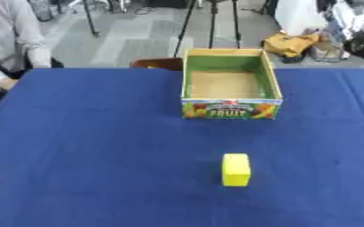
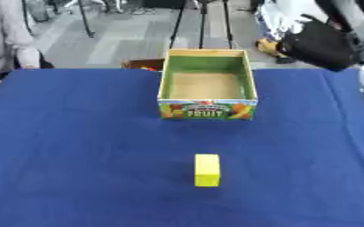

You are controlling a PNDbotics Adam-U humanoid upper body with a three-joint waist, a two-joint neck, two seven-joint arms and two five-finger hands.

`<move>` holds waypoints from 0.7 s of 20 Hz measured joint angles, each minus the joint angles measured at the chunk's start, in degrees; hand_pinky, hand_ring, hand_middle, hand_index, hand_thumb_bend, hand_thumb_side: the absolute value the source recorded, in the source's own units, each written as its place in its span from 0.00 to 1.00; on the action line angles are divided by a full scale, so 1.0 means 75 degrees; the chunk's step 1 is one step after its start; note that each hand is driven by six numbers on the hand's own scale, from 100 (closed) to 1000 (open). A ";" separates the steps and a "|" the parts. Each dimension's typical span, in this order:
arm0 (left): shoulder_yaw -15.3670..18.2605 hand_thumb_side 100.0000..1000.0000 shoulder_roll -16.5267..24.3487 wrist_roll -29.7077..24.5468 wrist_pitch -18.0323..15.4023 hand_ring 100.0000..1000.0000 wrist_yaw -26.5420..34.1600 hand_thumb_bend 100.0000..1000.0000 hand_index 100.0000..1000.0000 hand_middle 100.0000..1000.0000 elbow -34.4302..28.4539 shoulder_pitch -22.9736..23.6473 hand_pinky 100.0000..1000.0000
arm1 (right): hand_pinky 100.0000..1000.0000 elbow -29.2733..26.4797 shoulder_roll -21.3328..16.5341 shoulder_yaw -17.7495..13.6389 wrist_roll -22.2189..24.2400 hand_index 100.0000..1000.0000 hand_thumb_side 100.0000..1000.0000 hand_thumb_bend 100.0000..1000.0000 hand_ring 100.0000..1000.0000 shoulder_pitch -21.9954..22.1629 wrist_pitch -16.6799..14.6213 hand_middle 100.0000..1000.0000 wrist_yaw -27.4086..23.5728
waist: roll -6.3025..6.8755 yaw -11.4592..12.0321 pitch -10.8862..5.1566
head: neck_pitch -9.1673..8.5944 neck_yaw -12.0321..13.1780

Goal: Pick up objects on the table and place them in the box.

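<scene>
Task unstarted — yellow block (image 1: 236, 169) lies at 6 o'clock from the empty box (image 1: 230, 110); neither hand visible, finger state unknown.

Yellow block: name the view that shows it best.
The left eye view shows the yellow block slightly better, with its top and front face both plain. It lies alone on the blue table, nearer than the box. The right eye view shows it whole too, nearer the picture's middle.
</scene>
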 measured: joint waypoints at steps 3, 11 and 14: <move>-0.0012 1.00 0.0001 -0.0018 0.0017 0.75 0.0000 0.00 0.93 0.84 0.0000 0.0021 0.52 | 0.77 0.0575 -0.0164 0.0346 0.0358 0.88 1.00 0.00 0.86 -0.0332 -0.0210 0.81 0.0073 | -0.0038 0.0037 -0.0005 | 0.0003 -0.0050; -0.0043 1.00 0.0002 -0.0055 0.0052 0.75 0.0001 0.00 0.94 0.84 0.0000 0.0026 0.52 | 0.78 0.1594 -0.0315 0.0966 0.1716 0.90 1.00 0.00 0.89 -0.0829 -0.0769 0.83 0.0263 | -0.0057 0.0078 -0.0016 | 0.0004 -0.0160; -0.0043 1.00 0.0003 -0.0065 0.0059 0.75 0.0003 0.00 0.93 0.84 0.0000 0.0026 0.52 | 0.79 0.1806 -0.0355 0.1070 0.2295 0.90 1.00 0.00 0.91 -0.0887 -0.0892 0.83 0.0256 | -0.0071 0.0081 -0.0032 | 0.0004 -0.0168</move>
